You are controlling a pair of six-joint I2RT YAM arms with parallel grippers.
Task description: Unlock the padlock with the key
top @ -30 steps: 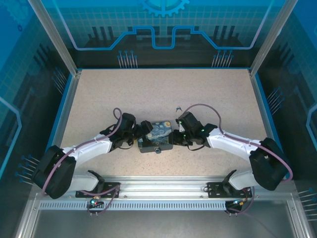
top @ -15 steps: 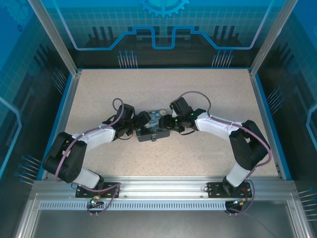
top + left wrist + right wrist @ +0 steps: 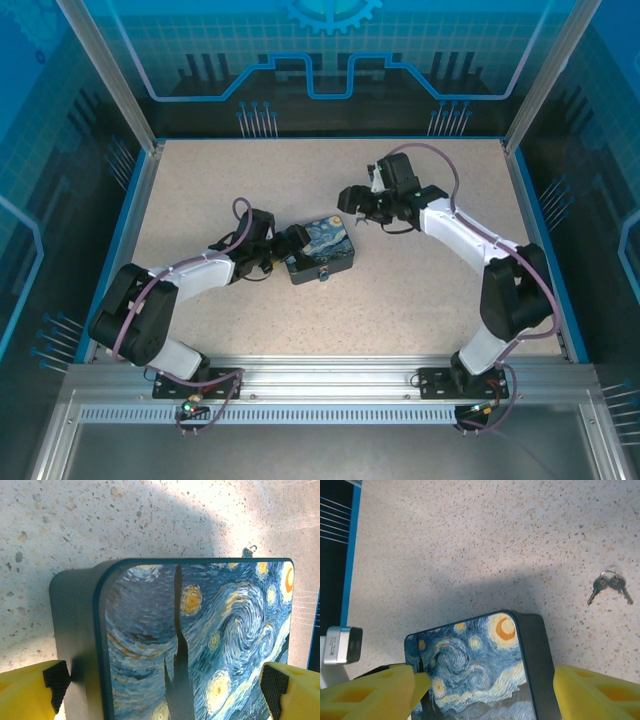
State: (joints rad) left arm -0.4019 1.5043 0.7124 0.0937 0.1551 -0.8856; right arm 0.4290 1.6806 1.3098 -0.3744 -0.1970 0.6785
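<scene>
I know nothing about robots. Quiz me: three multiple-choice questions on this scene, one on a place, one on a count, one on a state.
1. Where are the keys? A on the painted lid; B between yellow fingers; C on the speckled table.
2. How many keys are joined? A two; B one; C four.
3. The right fingers are: A clamped on the keys; B apart and empty; C clamped on a cloth.
Answers: 1 C, they lie on bare tabletop; 2 A, two heads share one ring; 3 B, both fingers stand wide with nothing gripped.
</scene>
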